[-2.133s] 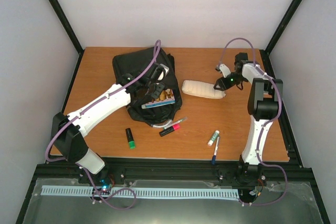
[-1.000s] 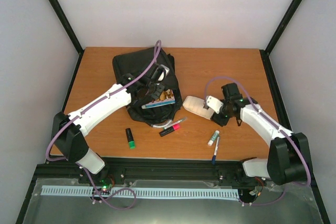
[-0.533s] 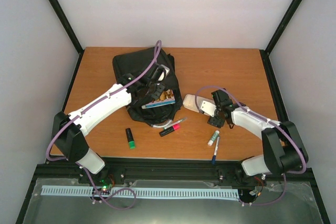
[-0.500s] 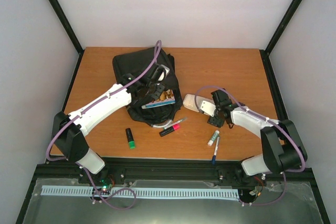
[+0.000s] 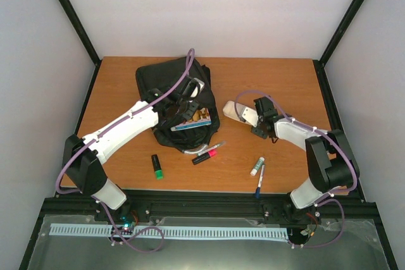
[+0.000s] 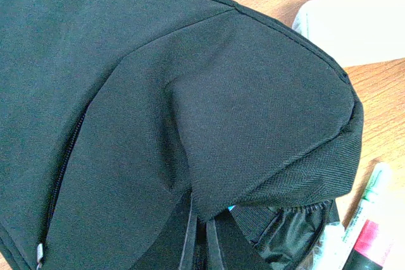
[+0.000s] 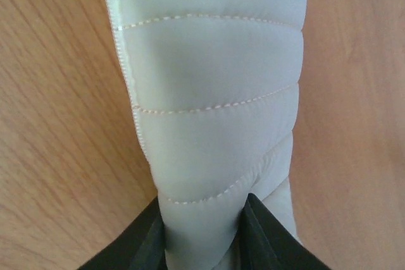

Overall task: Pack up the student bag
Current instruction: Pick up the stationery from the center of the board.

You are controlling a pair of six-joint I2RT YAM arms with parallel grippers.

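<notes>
Right, pinching up the flap of the student bag [image 5: 161,80], far left of centre on the table [image 5: 278,80], with the left gripper [image 5: 183,102] so the mouth gapes; squeezing 1 white quilted pencil pouch [image 7: 209,93] in the right gripper [image 7: 204,219], just right, for loading.

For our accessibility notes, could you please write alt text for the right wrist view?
A white quilted pouch fills the view, its near end pinched between the right gripper's two black fingers. It lies on a wooden table.
</notes>
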